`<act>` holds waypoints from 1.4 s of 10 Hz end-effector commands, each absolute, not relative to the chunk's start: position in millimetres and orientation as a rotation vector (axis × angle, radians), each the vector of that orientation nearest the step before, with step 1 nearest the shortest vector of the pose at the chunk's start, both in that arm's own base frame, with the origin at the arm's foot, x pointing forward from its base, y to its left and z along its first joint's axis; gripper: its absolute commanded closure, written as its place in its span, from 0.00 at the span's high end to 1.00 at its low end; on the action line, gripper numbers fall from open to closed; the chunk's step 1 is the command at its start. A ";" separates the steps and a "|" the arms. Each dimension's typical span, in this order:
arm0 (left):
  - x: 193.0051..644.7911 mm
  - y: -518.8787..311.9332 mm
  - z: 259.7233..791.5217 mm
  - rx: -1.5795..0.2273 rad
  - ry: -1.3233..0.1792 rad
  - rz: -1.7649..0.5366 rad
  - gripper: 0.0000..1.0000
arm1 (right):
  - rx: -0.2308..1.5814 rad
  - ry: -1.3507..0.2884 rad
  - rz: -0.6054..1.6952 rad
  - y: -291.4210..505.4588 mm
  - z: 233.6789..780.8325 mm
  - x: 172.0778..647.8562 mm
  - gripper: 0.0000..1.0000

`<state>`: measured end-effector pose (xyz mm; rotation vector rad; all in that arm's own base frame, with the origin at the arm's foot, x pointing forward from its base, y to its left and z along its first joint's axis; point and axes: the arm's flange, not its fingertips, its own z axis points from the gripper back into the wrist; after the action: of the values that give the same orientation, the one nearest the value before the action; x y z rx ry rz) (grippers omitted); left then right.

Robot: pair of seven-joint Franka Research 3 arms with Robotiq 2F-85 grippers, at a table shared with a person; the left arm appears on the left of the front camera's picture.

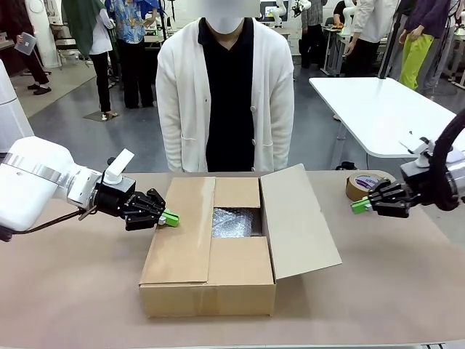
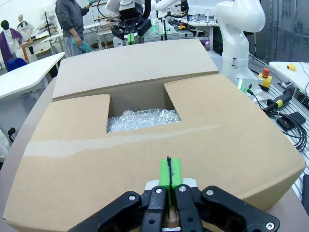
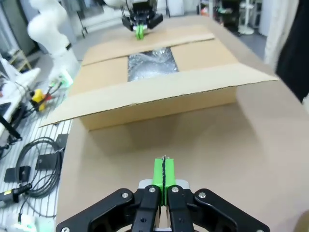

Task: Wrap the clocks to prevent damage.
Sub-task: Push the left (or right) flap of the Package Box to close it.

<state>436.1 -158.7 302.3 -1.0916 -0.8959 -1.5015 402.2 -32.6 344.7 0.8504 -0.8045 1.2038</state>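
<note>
**A:** Where do the two arms sit in the front view?

**B:** The white left arm (image 1: 33,185) enters at middle left. Its left gripper (image 1: 170,218) points toward the centre, green-padded fingers (image 2: 164,174) pressed together, empty.

**A:** And the other?

**B:** The right arm (image 1: 447,182) enters at the right edge. The right gripper (image 1: 358,206) points left, pads likewise touching, holding nothing.
</note>
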 end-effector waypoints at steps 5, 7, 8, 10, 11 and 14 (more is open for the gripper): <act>436.2 -159.0 298.5 -1.081 -0.893 -1.504 0.00 | 0.966 -0.806 1.356 22.5 299.0 410.3 0.01; 436.2 -159.0 298.5 -1.081 -0.893 -1.504 0.00 | 0.970 -0.855 1.335 36.0 297.2 418.9 0.01; 436.2 -159.0 298.5 -1.081 -0.893 -1.504 0.00 | 0.970 -0.875 1.300 40.8 296.1 422.8 0.01; 436.2 -159.0 298.5 -1.081 -0.893 -1.504 0.00 | 0.973 -0.900 1.273 52.6 294.2 423.9 0.01; 436.2 -159.0 298.5 -1.081 -0.893 -1.504 0.00 | 0.998 -0.916 1.262 61.8 298.3 422.8 0.01; 436.2 -159.0 298.5 -1.081 -0.893 -1.504 0.00 | 1.066 -0.933 1.282 92.6 312.4 413.6 0.01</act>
<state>436.1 -158.7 302.3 -1.0916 -0.8960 -1.5015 420.0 83.0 310.0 1.0486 -0.9004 1.2811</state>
